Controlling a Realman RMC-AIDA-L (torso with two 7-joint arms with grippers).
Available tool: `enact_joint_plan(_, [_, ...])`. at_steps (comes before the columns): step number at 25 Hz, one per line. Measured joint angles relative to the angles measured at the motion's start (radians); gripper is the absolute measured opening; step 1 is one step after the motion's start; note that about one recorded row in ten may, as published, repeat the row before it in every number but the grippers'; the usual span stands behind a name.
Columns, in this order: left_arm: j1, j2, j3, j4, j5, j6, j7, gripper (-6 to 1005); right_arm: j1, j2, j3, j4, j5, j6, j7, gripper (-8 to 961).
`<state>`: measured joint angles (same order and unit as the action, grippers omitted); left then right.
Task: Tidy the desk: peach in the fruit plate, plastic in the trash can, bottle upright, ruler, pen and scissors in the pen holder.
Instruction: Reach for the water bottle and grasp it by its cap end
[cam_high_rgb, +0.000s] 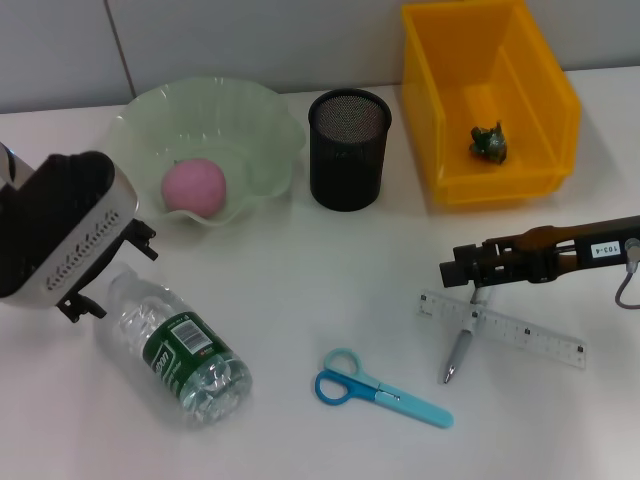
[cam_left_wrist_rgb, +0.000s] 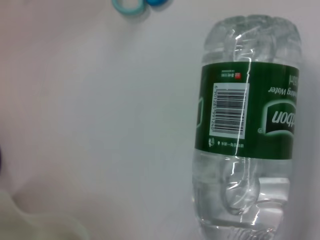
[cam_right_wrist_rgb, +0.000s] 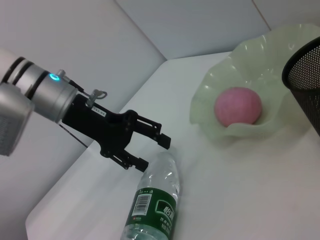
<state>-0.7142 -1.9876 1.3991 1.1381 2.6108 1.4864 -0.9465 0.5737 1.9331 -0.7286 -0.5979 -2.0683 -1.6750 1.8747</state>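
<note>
Left gripper (cam_right_wrist_rgb: 150, 150), fingers spread, is positioned at the neck of the lying bottle (cam_high_rgb: 180, 350); it should be gripped squarely before tipping upright. Right gripper (cam_high_rgb: 452, 270) fingers: cannot tell.

The scene was evenly and brightly lit from above, with only soft, short shadows under the mesh cup (cam_high_rgb: 348, 148), the scissors (cam_high_rgb: 380, 388) and the yellow bin (cam_high_rgb: 487, 95). The white table (cam_high_rgb: 300, 290) looked slightly washed out, pinkish in the left wrist view. Small glints of glare sat on the clear water bottle (cam_high_rgb: 180, 350), strongest along its ribbed end (cam_left_wrist_rgb: 240, 195). The head view was fairly sharp, though the near arm casing at the left edge was blurred. In the left wrist view the bottle label was crisp while a pale shape at the corner was out of focus. The right wrist view was soft on the pink fruit (cam_right_wrist_rgb: 238, 106)
</note>
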Motion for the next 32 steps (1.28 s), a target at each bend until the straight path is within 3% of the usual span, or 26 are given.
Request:
enact_joint_plan(6, [-0.011,-0.003,0.031,-0.056,0.012,-0.059,0.021,762,-0.004,0.010,0.000,0.006,0.000,0.005,-0.015,744])
enact_joint_plan(32, [-0.034,-0.018,0.043,-0.108,0.059,-0.111,0.022,717,0.006,0.012,0.008,0.014,0.001,0.004,-0.045,744])
